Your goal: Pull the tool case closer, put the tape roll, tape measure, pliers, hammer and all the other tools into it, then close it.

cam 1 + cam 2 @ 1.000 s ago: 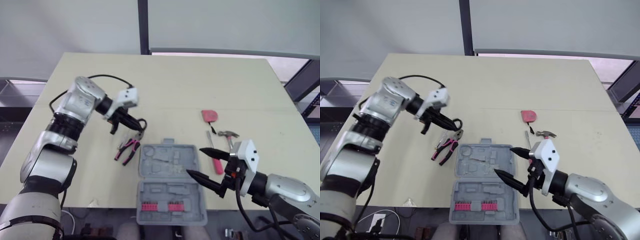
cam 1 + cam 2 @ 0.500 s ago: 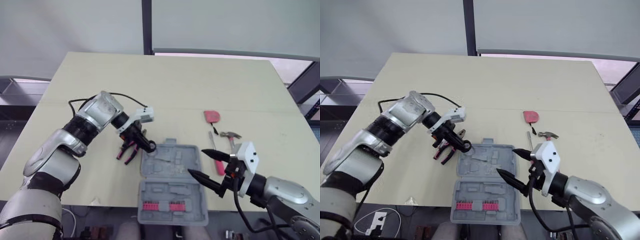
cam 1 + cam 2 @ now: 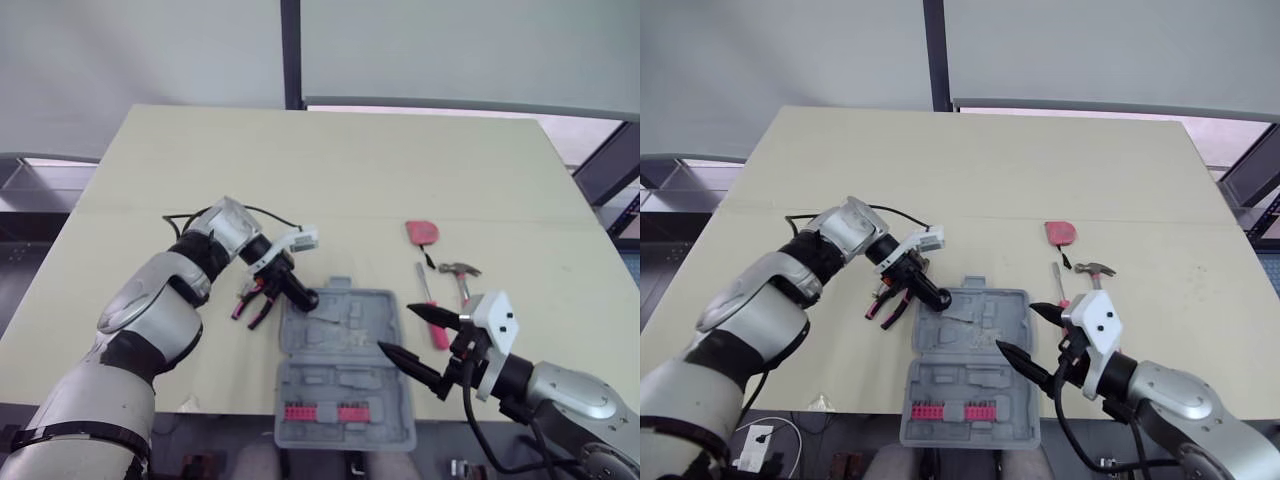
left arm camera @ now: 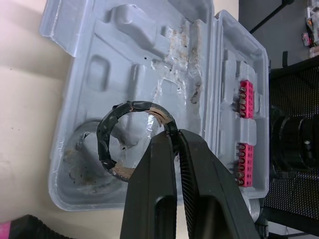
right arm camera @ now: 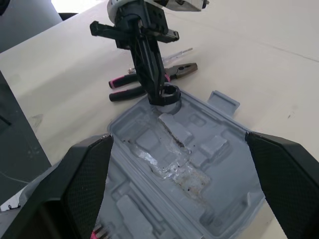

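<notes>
Left gripper (image 4: 173, 138) pinches tape roll (image 4: 130, 106) at far-left corner of tool case (image 4: 124, 50)

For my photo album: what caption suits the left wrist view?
Left fingers pinch the tape roll above the open tool case.

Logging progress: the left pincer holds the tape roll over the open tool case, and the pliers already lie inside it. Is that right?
Not quite. The pliers lie on the table beside the tool case, not inside it, as the right wrist view shows. The left pincer does hold the tape roll over the open case.
</notes>
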Robot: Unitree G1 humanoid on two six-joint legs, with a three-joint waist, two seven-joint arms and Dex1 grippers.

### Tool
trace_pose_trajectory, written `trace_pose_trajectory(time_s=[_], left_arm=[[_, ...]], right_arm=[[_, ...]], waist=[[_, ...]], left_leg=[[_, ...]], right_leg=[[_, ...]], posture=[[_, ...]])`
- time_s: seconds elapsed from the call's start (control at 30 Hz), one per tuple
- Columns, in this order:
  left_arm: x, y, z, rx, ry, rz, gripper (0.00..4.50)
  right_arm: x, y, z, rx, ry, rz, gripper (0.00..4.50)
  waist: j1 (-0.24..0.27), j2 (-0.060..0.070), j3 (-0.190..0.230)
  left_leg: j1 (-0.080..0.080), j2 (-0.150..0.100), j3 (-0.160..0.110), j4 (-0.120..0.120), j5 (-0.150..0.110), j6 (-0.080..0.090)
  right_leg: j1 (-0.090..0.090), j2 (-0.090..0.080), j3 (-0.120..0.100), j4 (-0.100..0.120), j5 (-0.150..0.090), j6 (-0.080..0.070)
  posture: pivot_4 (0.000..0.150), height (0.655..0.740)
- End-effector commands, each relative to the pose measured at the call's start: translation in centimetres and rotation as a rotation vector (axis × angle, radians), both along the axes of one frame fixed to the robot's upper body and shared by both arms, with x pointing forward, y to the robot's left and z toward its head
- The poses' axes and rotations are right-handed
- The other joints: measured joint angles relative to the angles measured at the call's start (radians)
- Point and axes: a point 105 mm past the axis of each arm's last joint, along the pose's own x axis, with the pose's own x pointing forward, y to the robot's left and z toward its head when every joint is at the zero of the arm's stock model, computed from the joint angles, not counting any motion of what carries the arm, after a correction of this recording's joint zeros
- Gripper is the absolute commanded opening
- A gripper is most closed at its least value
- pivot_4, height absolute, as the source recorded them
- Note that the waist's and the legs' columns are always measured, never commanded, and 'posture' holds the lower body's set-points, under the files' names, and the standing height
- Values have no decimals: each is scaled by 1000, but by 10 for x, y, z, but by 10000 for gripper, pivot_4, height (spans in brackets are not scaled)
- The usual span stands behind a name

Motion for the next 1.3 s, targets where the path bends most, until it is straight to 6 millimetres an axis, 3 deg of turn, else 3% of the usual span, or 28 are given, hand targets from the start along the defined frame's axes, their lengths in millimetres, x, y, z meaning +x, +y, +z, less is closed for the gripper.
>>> trace_pose_trajectory(time_s=[0.03,0.97,1.3], left_arm=[[-3,-3,14,-50,48,-47,383],[-2,2,-8,-4,74,-5,383],[11,-2,-10,-34,-73,5,383]], right_arm=[[-4,3,9,9,-40,0,45000],[-3,-1,7,-10,-38,-19,45000],[1,-2,8,-12,-46,-16,45000]], waist=[[1,0,0],[4,0,0],[16,0,0]], left_leg=[[0,0,0,0,0,0],[-1,-1,-1,0,0,0],[-1,-1,-1,1,0,0]], right_leg=[[0,0,0,0,0,0],[0,-1,-2,0,0,0],[0,-1,-2,0,0,0]], posture=[[1500,7400],[1500,7400],[1500,7400]])
